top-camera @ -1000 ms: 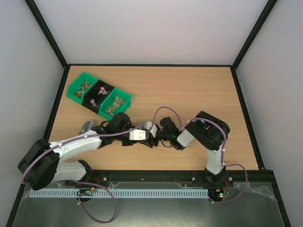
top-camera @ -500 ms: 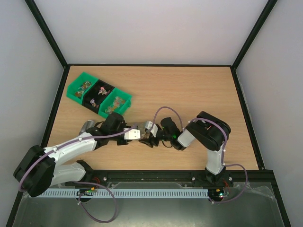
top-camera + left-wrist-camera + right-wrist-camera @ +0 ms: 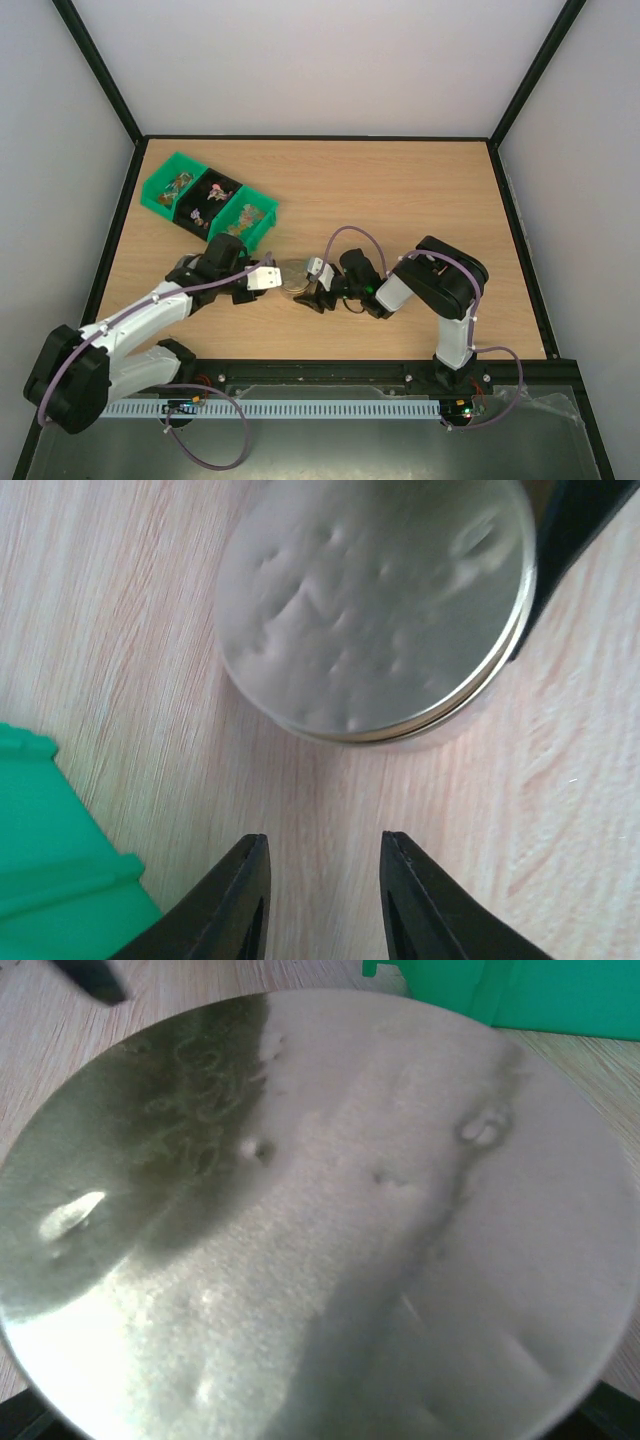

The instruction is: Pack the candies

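The candies [image 3: 212,197] lie as small mixed-colour sweets in the three cells of a green bin [image 3: 160,196] at the table's back left. A jar with a round silvery lid [image 3: 292,277] stands at front centre. The lid [image 3: 375,600] covers the jar's contents and fills the right wrist view [image 3: 320,1220]. My right gripper [image 3: 305,288] is shut on the jar from the right; one black finger [image 3: 572,540] presses its side. My left gripper [image 3: 323,845] hangs open just left of the jar, with bare wood between its fingers.
The green bin's corner [image 3: 50,870] sits close to the left gripper's left side, and its wall [image 3: 520,990] rises just beyond the jar. Black frame rails [image 3: 520,230] edge the table on all sides.
My left gripper has drawn back to the left, off the jar, and the lid now shows uncovered on top. The right arm and the jar have stayed put.
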Robot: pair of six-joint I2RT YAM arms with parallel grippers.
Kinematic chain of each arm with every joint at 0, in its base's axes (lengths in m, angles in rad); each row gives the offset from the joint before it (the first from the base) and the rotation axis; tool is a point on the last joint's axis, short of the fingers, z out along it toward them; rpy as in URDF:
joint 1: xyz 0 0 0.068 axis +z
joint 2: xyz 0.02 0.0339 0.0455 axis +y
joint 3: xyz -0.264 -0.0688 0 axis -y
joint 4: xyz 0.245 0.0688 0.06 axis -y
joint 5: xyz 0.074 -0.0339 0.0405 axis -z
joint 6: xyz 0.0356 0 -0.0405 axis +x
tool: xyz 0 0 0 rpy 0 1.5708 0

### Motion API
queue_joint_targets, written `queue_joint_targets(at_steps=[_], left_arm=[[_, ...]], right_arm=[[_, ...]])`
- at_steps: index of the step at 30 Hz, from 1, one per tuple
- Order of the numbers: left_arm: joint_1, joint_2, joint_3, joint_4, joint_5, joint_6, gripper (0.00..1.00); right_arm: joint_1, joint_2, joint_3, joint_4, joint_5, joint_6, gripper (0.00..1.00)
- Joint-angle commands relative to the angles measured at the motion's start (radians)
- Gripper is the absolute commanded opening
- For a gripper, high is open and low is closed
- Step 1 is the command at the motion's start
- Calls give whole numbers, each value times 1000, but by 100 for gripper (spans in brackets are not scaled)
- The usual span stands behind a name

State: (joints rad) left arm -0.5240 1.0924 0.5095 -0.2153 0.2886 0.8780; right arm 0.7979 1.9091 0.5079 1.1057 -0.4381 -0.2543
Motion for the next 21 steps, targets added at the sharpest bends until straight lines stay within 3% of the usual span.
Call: queue_joint_targets(at_steps=[1, 10, 21], left_arm=[[-81, -28, 30, -9, 107, -55, 39], [-204, 110, 82, 149, 57, -167, 41], [-172, 140, 60, 149, -55, -126, 32]], right_arm=[[8, 9, -4, -61, -2, 1, 44], [8, 13, -1, -59, 2, 12, 44], [8, 8, -13, -57, -8, 1, 42]])
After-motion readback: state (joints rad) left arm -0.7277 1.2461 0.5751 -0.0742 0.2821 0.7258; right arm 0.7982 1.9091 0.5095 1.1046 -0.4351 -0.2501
